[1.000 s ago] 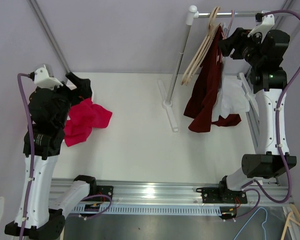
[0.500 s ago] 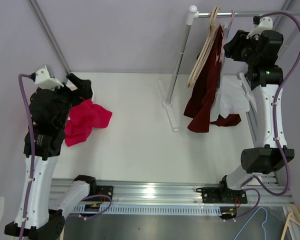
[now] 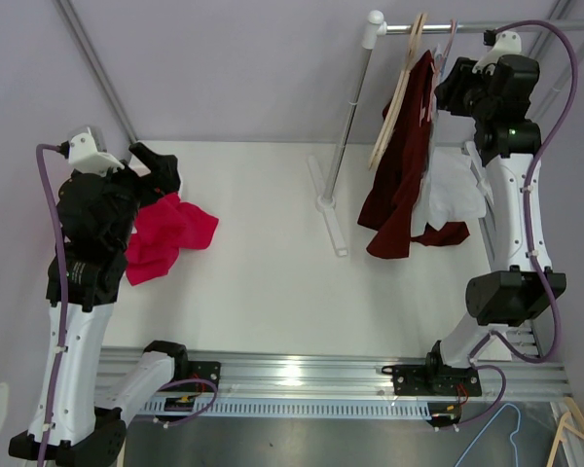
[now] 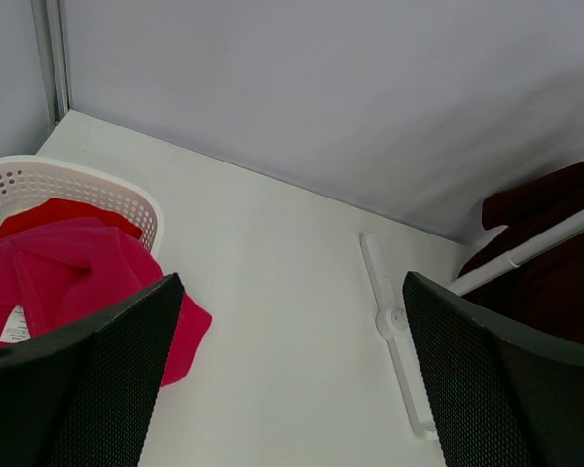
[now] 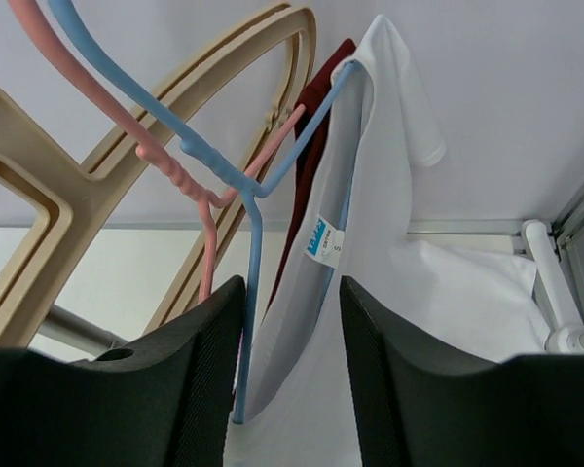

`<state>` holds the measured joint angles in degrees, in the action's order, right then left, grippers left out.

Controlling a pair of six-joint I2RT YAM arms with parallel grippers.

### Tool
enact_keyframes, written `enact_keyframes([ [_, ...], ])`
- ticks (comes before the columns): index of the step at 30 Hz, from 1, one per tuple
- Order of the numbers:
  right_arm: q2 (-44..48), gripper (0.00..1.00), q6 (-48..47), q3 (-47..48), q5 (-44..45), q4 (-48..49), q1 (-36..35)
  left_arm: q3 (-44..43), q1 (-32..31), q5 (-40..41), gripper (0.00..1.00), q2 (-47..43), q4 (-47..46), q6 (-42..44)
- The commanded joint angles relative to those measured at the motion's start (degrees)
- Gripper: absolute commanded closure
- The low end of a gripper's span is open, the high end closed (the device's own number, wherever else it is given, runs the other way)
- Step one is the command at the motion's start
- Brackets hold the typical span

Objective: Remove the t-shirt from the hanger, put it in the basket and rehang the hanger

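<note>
A white t-shirt (image 5: pixel 409 292) hangs on a blue hanger (image 5: pixel 253 263) from the rail (image 3: pixel 467 26) at the back right. In the top view it (image 3: pixel 457 190) sits to the right of a dark red shirt (image 3: pixel 399 185). My right gripper (image 5: pixel 292 292) is high up by the rail (image 3: pixel 450 83). Its jaws stand partly apart, with the white collar and its size label between them and the blue hanger's stem against the left finger. My left gripper (image 4: pixel 292 292) is open and empty, raised at the far left (image 3: pixel 156 165).
A pink hanger (image 5: pixel 206 243) and tan wooden hangers (image 5: pixel 224 97) hang left of the blue one. The rack's pole (image 3: pixel 350 117) and foot (image 3: pixel 328 204) stand mid-table. Red cloth (image 4: pixel 68 272) spills from a white basket (image 4: pixel 78 180). Spare hangers (image 3: pixel 506 438) lie at the front right.
My right gripper has come down and drawn slightly right. The tan hangers and dark red shirt have swung back toward vertical. The left arm has not moved.
</note>
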<state>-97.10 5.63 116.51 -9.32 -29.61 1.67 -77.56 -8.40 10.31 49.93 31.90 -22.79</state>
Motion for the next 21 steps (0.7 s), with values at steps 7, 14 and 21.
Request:
enact_keyframes([
  [7,-2.6,0.55,-4.6,3.0,8.6,6.7,-3.7,0.4,-0.6,-0.2,0.01,0.0,-2.1,1.7],
  [14,-2.4,0.55,-5.2,-1.5,9.2,14.9,-4.7,0.6,-0.6,-0.2,0.01,0.1,-2.3,2.0],
  [21,-3.2,0.55,-5.4,-2.9,16.5,21.9,-5.6,0.8,-0.6,-0.6,0.00,0.2,-2.6,2.2],
])
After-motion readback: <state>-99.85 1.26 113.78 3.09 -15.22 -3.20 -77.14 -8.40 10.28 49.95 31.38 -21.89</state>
